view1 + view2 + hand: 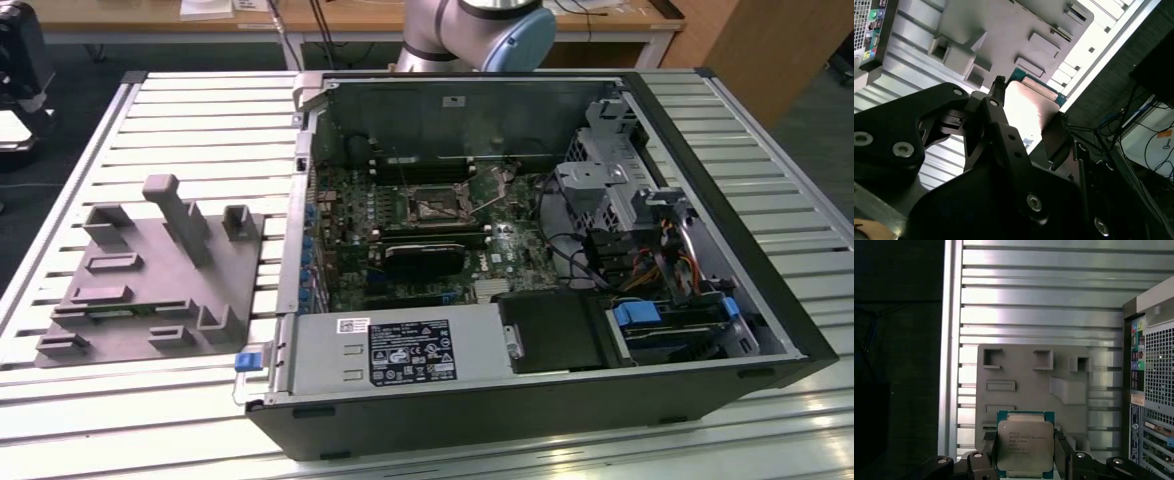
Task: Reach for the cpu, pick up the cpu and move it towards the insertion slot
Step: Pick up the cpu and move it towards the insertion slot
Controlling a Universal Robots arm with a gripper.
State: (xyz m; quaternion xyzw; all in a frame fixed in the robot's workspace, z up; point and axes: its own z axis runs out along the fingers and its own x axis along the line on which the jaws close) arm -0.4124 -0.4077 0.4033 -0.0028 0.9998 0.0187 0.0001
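Observation:
The cpu, a silvery square chip with a green-edged rim, sits clamped between my gripper and its two dark fingers. The second wrist view shows the cpu held edge-on in the gripper, well above the grey moulded fixture. My gripper is shut on the chip. The insertion slot, a dark square socket with a shiny metal bracket, lies on the motherboard inside the open computer case in the exterior view.
The grey fixture with upright posts rests on the slatted metal table at the exterior view's left of the case. The case's rear panel stands beside the fixture. The arm's base rises behind the case.

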